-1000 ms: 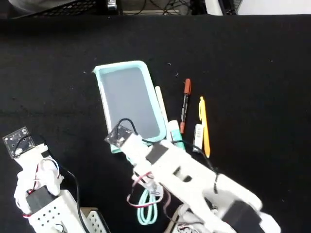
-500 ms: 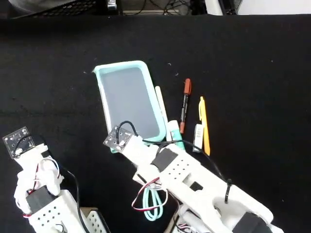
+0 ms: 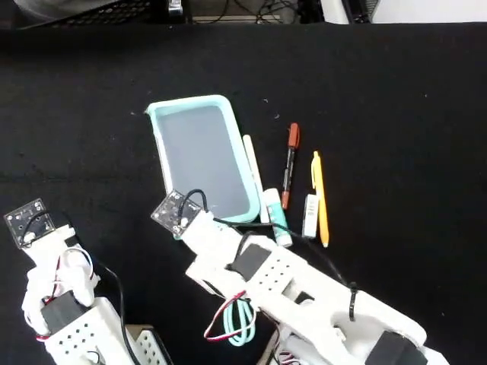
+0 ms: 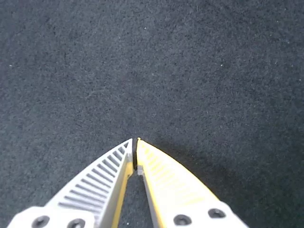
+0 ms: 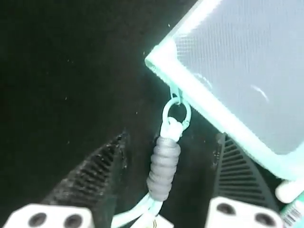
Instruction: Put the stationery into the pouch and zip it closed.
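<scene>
A mint-edged pouch [image 3: 202, 156] with a grey mesh face lies flat on the black table. Its corner [image 5: 161, 61] carries a ring and a corded zip pull [image 5: 164, 161]. My right gripper [image 5: 168, 152] stands open, one finger on each side of that pull, near the pouch's near end. Beside the pouch lie a thin cream stick [image 3: 252, 163], a white and teal glue stick [image 3: 275, 217], a red-capped pen [image 3: 289, 163], a small white eraser [image 3: 310, 215] and a yellow pen [image 3: 320, 199]. My left gripper [image 4: 134, 141] is shut over bare table at the near left.
The right arm's white body [image 3: 304, 296] covers the table's near middle, with a mint cord loop [image 3: 240, 327] under it. The left arm [image 3: 53, 296] sits at the near left corner. Cables and a dark rack [image 3: 114, 9] run along the far edge.
The right arm has swung left along the pouch's near end, uncovering the glue stick. The left arm has not moved.
</scene>
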Robot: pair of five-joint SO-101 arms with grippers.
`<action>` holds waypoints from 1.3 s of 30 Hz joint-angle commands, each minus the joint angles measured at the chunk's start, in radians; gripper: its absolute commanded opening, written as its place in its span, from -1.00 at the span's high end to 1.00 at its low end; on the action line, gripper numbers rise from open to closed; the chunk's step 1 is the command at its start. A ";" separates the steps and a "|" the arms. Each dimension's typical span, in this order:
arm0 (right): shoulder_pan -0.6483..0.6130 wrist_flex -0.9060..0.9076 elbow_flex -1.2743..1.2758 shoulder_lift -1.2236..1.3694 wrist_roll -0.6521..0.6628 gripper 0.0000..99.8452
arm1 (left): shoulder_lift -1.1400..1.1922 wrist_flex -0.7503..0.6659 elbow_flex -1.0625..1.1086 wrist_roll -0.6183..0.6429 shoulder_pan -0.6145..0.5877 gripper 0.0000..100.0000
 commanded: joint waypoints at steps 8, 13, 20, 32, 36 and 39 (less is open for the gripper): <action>0.003 -0.048 -0.113 0.245 -0.011 0.44 | -0.009 -0.015 0.016 0.005 0.001 0.94; 0.068 -0.037 -0.226 0.397 -0.009 0.44 | -0.009 -0.015 0.016 0.005 0.001 0.94; 0.075 0.015 -0.272 0.401 0.051 0.97 | -0.009 -0.017 0.016 0.005 0.001 0.94; 0.080 0.100 -0.312 0.039 0.305 0.98 | -0.009 -0.353 -0.024 -0.180 0.437 0.94; 0.117 0.212 -0.427 0.033 0.316 0.98 | -0.009 -0.493 -0.048 -0.095 0.509 0.94; 0.135 0.203 -0.472 0.035 0.365 0.98 | -0.009 -0.460 -0.035 0.011 0.521 0.82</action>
